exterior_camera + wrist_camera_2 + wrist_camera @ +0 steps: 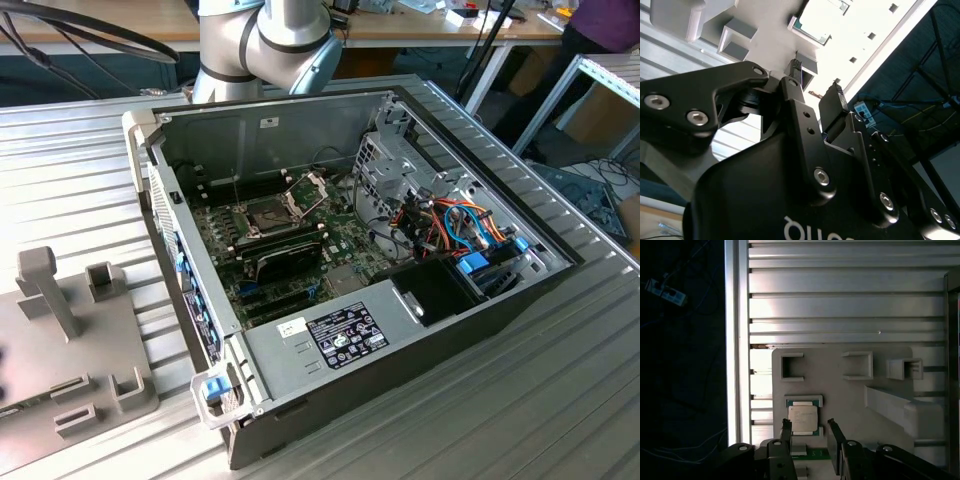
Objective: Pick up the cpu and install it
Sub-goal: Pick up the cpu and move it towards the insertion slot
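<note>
I see my gripper (808,423) partly open and empty. The cpu (803,418) lies just beyond its fingertips, seated in the grey fixture plate (850,405) on the slatted counter (840,305).

Robotics lab or electronics workshop. Noted from where I stand: ribbed aluminium tabletop (520,400); industrial robot arm (265,40) rising behind the work; desktop computer case (300,120) lying open, green motherboard (350,240) and coloured wiring (455,225) exposed; grey moulded fixture plate (60,400) beside it; wooden workbenches (400,30) behind, draped with cables (80,30); power strip (667,292) on the dark floor.
</note>
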You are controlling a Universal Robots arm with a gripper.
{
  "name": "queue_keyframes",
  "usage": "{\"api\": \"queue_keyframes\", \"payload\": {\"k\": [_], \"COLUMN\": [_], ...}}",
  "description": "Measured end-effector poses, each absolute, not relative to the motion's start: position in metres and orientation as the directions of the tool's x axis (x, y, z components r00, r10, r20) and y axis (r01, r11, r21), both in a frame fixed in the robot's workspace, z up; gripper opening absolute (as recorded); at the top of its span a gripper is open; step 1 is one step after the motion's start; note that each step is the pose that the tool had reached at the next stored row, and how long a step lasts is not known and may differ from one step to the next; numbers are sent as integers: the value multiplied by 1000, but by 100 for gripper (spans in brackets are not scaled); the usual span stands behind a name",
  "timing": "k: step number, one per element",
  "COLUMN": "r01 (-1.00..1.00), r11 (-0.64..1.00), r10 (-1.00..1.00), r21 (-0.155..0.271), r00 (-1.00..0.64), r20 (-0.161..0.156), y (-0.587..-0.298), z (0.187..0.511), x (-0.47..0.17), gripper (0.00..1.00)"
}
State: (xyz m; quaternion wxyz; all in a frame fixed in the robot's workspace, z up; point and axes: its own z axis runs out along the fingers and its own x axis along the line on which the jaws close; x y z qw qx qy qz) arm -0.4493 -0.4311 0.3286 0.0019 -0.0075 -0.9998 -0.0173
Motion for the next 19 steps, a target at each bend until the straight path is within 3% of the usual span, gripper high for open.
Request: {"api": "queue_keyframes", "payload": {"k": [19], "r01": [15], "r11": [1000], "r10": [15], "r21": [26], "r00": [-1000], "r20": [4], "y": [-431], "z": [292], "x": [-449], "gripper": [42]}}
